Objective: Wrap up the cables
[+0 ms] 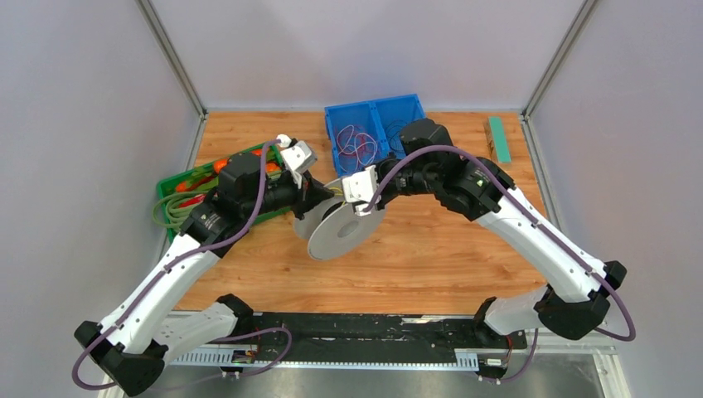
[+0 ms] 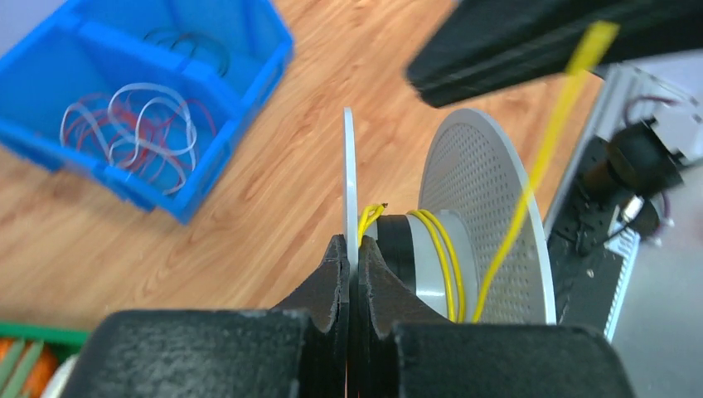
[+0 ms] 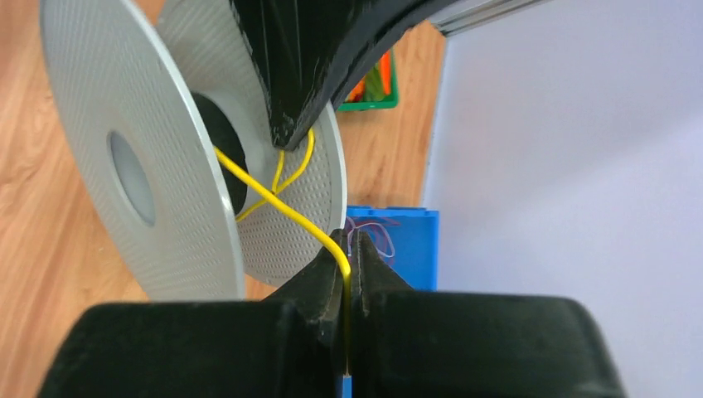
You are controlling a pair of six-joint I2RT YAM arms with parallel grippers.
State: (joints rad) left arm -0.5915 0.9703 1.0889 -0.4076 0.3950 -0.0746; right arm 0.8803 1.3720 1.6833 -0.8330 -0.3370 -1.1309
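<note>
A grey spool (image 1: 344,228) with two perforated discs is held above the table's middle. My left gripper (image 2: 351,249) is shut on the rim of the spool's thin disc (image 2: 349,178). The yellow cable (image 2: 443,253) is wound a few turns round the spool's hub and runs up to my right gripper (image 2: 530,41). In the right wrist view my right gripper (image 3: 349,249) is shut on the yellow cable (image 3: 273,197), which runs taut from the fingers to the hub between the discs (image 3: 157,166). In the top view both grippers, left (image 1: 319,196) and right (image 1: 365,199), meet at the spool.
A blue two-part bin (image 1: 373,128) at the back holds a red, white and purple wire tangle (image 2: 128,137) and thin black wire (image 2: 186,46). A green tray (image 1: 178,199) with green cord and orange items stands at the left. A green block (image 1: 499,138) lies back right.
</note>
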